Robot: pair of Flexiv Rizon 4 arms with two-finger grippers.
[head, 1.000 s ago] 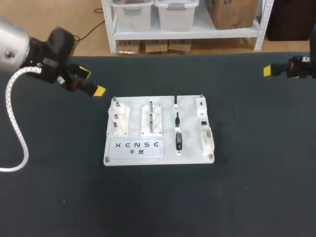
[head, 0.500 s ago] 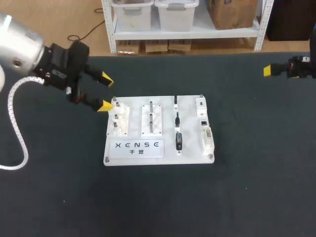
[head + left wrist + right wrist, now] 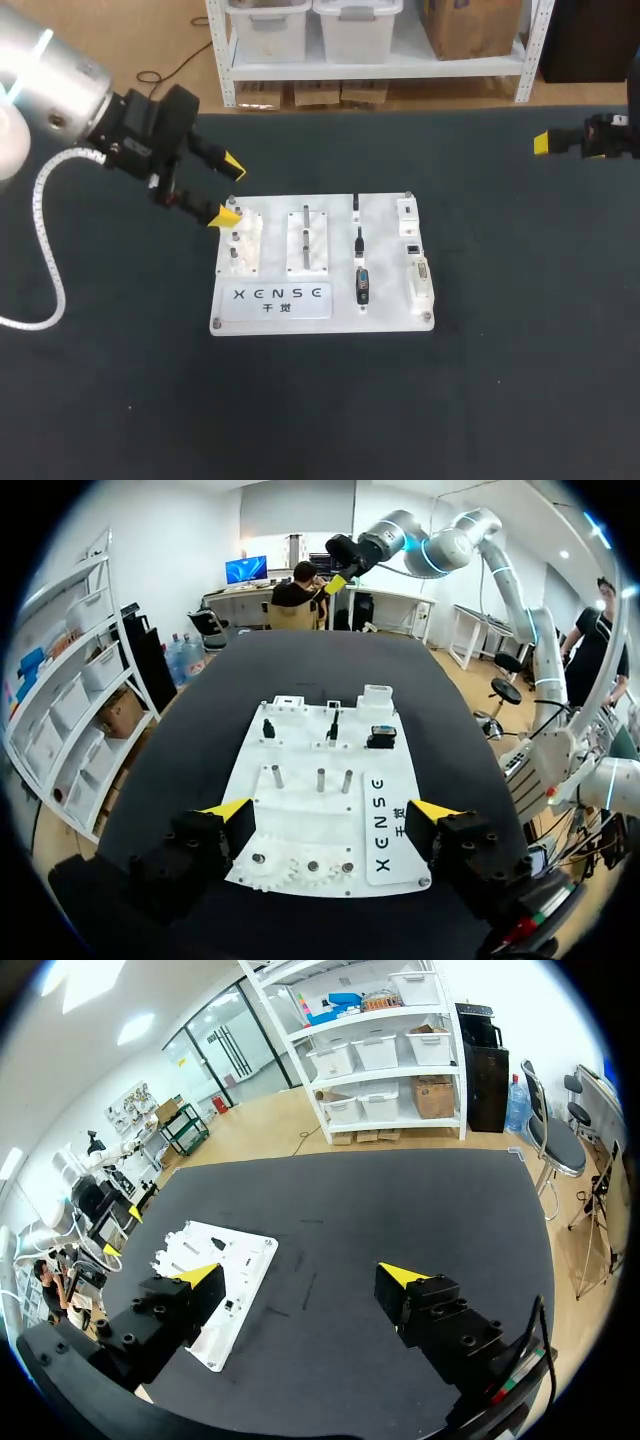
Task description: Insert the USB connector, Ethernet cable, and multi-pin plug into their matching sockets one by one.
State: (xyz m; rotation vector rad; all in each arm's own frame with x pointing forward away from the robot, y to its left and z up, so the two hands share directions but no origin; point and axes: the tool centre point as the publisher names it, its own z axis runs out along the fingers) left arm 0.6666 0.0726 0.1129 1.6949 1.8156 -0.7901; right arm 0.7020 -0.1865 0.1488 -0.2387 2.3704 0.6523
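Note:
A white board [image 3: 272, 318] lies mid-table. Down its right half stand a small black plug [image 3: 356, 205], a second black plug [image 3: 358, 240] and a wider blue-faced multi-pin plug [image 3: 362, 285]. White socket blocks [image 3: 419, 280] line the board's right edge. My left gripper [image 3: 228, 188] hovers open over the board's far-left corner, empty. In the left wrist view the board [image 3: 300, 865] lies under and ahead of that gripper [image 3: 333, 815], the plugs [image 3: 333, 725] further ahead. My right gripper [image 3: 545, 143] hangs open and empty at the far right, well away from the board [image 3: 240, 1265].
On the board's left half sit a white gear block [image 3: 240, 245] and a block with upright pegs [image 3: 308, 240]. Dark table surface [image 3: 500, 380] stretches around the board on all sides.
My left arm has swung right and nearer, from the far-left table to the board's far-left corner, fingers still open. The right arm has not moved.

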